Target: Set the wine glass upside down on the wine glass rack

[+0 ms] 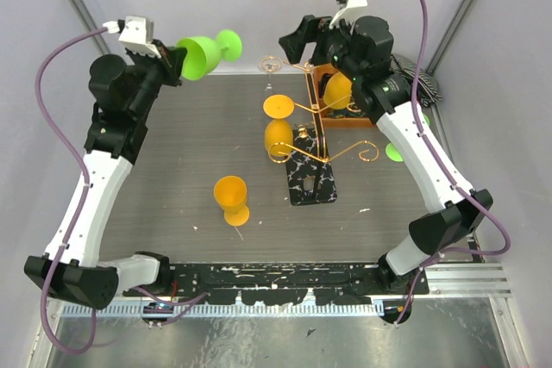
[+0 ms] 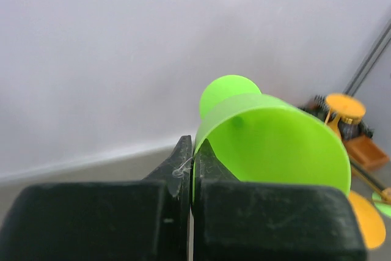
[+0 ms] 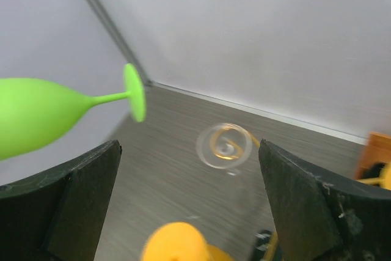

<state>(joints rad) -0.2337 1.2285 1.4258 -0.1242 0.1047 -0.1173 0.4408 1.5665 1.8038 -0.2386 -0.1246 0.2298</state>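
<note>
My left gripper point(image 1: 177, 62) is shut on the rim of a green wine glass point(image 1: 209, 49) and holds it on its side, high at the far left, foot pointing right. In the left wrist view the jaws point(image 2: 193, 145) pinch the rim of the green glass point(image 2: 275, 145). The gold wire rack point(image 1: 315, 118) stands on its marbled base point(image 1: 310, 183). An orange glass point(image 1: 278, 134) and a clear glass point(image 1: 272, 66) hang from its left arms. My right gripper point(image 1: 297, 36) is open and empty above the rack's far end. Its wrist view shows the green glass point(image 3: 36, 111) and the clear glass's foot point(image 3: 225, 145).
Another orange glass point(image 1: 231, 198) stands on the table left of the rack's base. An orange tray point(image 1: 345, 118) at the back right holds an orange glass point(image 2: 344, 108). Green discs point(image 1: 394, 151) lie right of the rack. Grey walls close the back.
</note>
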